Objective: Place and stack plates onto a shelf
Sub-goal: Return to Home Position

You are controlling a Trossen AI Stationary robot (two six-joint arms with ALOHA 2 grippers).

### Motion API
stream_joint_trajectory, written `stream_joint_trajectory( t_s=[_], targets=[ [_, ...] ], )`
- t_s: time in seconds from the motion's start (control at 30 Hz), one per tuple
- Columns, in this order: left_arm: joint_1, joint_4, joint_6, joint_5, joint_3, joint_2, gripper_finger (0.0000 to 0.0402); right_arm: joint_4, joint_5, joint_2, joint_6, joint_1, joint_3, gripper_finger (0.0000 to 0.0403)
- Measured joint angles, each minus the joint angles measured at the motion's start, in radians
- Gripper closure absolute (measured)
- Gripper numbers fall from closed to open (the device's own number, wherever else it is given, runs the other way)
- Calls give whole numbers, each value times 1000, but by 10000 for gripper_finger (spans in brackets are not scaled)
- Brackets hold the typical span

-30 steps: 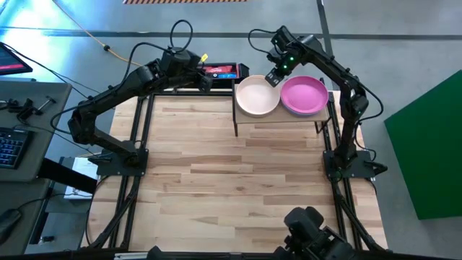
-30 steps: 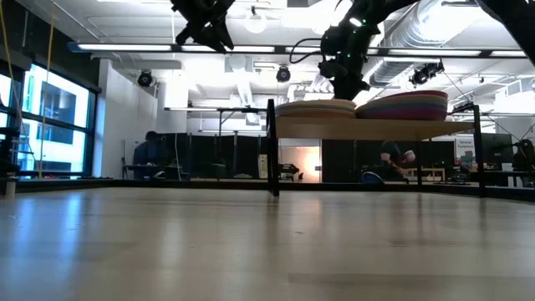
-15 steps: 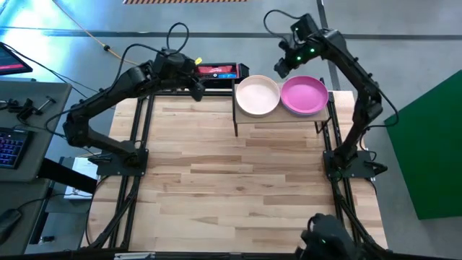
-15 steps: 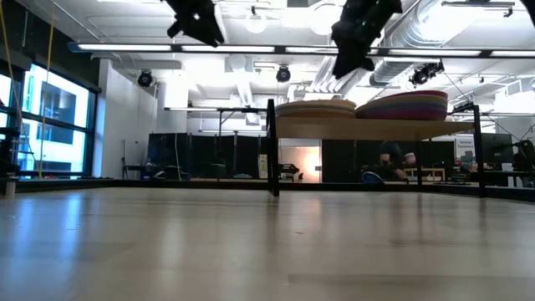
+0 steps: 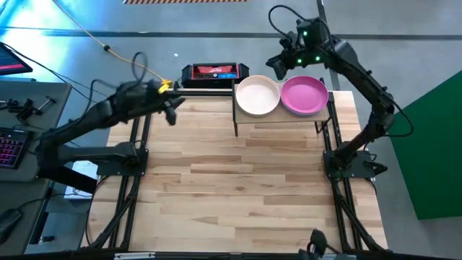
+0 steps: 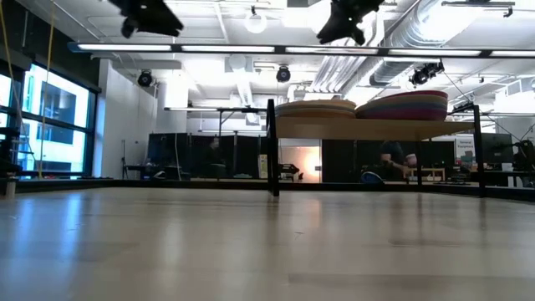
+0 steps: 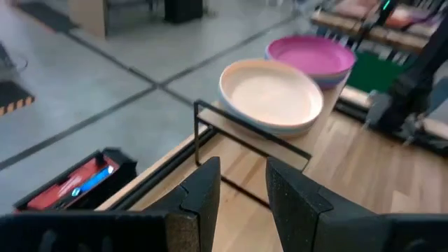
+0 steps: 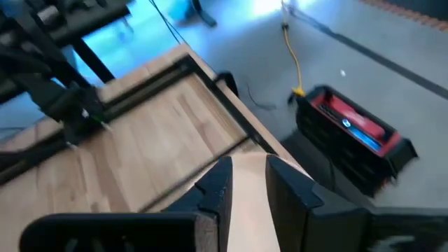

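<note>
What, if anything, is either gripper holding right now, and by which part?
Nothing: the left gripper and the right gripper are both empty, fingers slightly apart; the plates rest on the shelf.

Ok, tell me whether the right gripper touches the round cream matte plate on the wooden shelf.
Apart. The low view shows the right gripper hanging well above the cream plate, open air between them.

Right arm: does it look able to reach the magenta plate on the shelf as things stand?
Probably yes. The right gripper hangs high by the far edge of the shelf, jaws open and empty; the magenta plate tops its stack uncovered, and the left gripper is well away.
</note>
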Motion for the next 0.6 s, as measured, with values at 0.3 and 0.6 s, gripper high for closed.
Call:
stream_joint_trajectory(
  t_s=[0.3,0.6],
  targets=[
    [-18,160,18,9,-337,-376,298,438,1,-178,199,84,-429,337],
    [-18,196,36,94,-587,-700,298,635,17,-305,296,177,-624,337]
  ],
)
